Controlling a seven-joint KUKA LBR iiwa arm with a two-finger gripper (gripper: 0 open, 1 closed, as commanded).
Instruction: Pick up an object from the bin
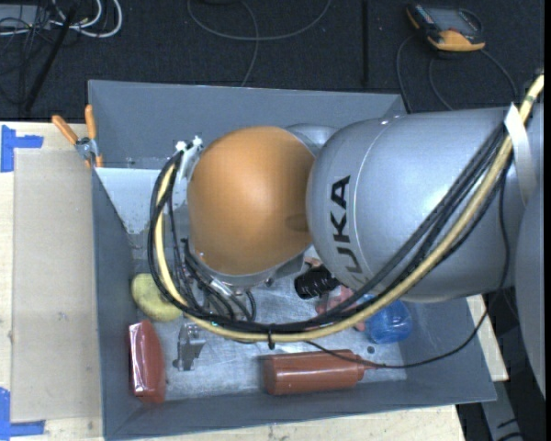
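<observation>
My gripper point(191, 345) reaches down under the orange dome into the front left part of the bin, and most of it is hidden. A yellow rounded thing point(152, 297) lies just to its left, partly behind the cables. A dark red flat block in shiny wrap point(147, 361) lies at the front left, a little apart from the gripper. To the gripper's right, a long red-brown squeeze bottle lies along the front wall.
A blue rounded thing point(391, 323) sits at the right under the arm, with a black cylindrical thing point(313, 284) and a bit of pink point(334, 303) beside it. The arm and dome cover the bin's middle and back.
</observation>
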